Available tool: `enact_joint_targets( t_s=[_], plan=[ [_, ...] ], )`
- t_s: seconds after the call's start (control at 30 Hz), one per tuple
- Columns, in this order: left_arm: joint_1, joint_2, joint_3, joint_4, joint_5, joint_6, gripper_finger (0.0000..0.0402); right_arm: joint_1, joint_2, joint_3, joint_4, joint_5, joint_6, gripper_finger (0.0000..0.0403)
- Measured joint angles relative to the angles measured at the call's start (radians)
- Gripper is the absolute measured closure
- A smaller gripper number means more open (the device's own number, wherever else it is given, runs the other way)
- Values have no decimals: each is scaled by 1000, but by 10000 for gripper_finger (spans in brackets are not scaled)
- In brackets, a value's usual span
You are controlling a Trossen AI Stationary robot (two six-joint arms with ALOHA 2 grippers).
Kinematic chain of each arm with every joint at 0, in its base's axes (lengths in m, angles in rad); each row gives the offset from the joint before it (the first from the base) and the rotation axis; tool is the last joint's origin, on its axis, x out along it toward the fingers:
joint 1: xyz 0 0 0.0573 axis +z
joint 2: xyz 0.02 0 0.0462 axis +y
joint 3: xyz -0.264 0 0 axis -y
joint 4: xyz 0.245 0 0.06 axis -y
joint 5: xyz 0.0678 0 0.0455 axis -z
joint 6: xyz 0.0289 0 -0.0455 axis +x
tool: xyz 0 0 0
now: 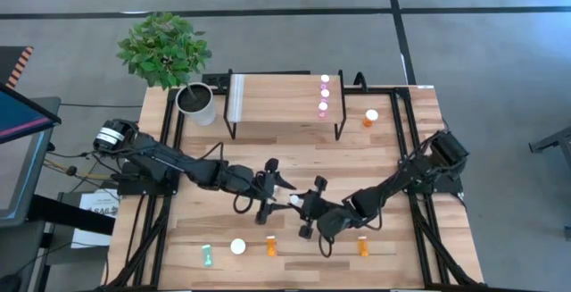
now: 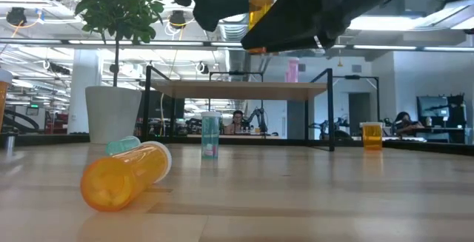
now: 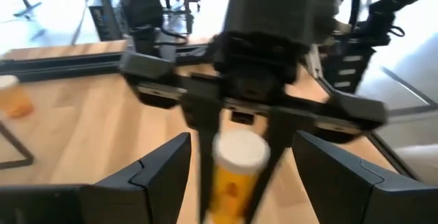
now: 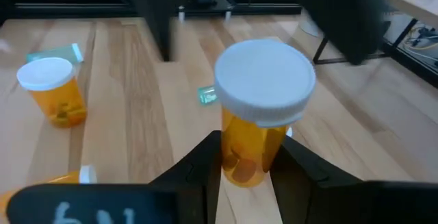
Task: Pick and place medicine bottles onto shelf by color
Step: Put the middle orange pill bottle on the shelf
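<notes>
right end effector (image 1: 301, 204) pinching orange bottle (image 4: 259, 125) above surface | left end effector (image 1: 275, 191) spread alongside | carry upright, clear shelf (image 1: 277, 104) edge, set apart from pink bottles (image 1: 324, 93)

Orange white-capped bottle (image 4: 256, 125) upright, lifted above table.

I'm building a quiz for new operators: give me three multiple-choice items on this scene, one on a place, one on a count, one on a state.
1. Where do the pink bottles stand? A) on the shelf B) beside the plant pot C) at the table's front edge
2. How many pink bottles are there? A) one B) three C) five
3. What is the right pincer doing? A) hanging open and empty B) resting on the table C) gripping an orange bottle

Answers:
1 A: the pink bottles line the shelf.
2 B: three caps show.
3 C: the right pincer clamps an orange bottle.
</notes>
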Motion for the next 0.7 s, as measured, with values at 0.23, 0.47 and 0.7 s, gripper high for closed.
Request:
enact_joint_targets(
  t_s=[0.23, 0.47, 0.7],
  plan=[
    [8, 0, 0, 7, -3, -1, 157, -20, 8, 0, 23, -19, -2, 278],
    [8, 0, -1, -26, -3, 4, 157, -24, 8, 0, 30, -20, -2, 278],
    [9, 0, -1, -34, 2, 5, 161, -24, 8, 0, 51, -21, -5, 278]
  ],
)
